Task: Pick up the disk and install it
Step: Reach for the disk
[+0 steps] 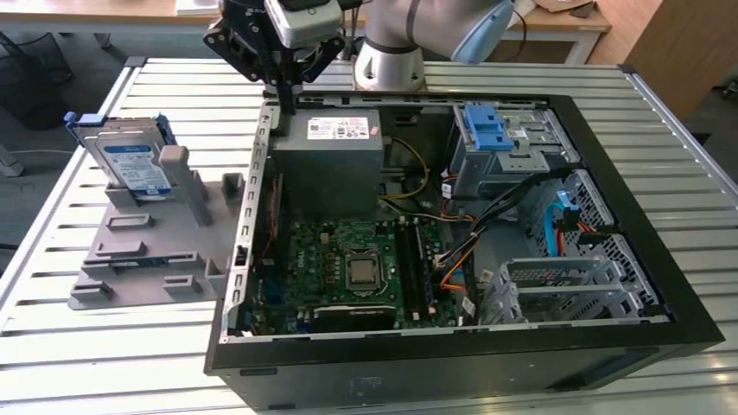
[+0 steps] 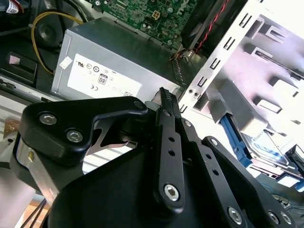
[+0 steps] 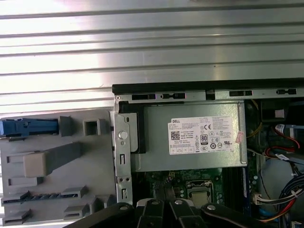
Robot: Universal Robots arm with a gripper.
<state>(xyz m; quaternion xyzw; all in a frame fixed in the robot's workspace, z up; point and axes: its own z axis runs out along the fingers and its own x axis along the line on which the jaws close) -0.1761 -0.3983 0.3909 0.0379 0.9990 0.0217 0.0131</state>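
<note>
Jaws over case wall [image 1: 264, 173], between power supply [image 1: 328, 169], disk [image 1: 130, 162].

Disk [image 1: 130, 164]: shiny metal, blue plastic frame. Holder [image 1: 138, 251]: matt grey plastic. Table [image 1: 69, 346]: ribbed metal.

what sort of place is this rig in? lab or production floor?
Most likely a robotics lab or test bench, not a production line: an opened desktop computer case lies on a slatted metal table, a grey fixture beside it holds the disk upright, and wooden desks stand behind.
</note>
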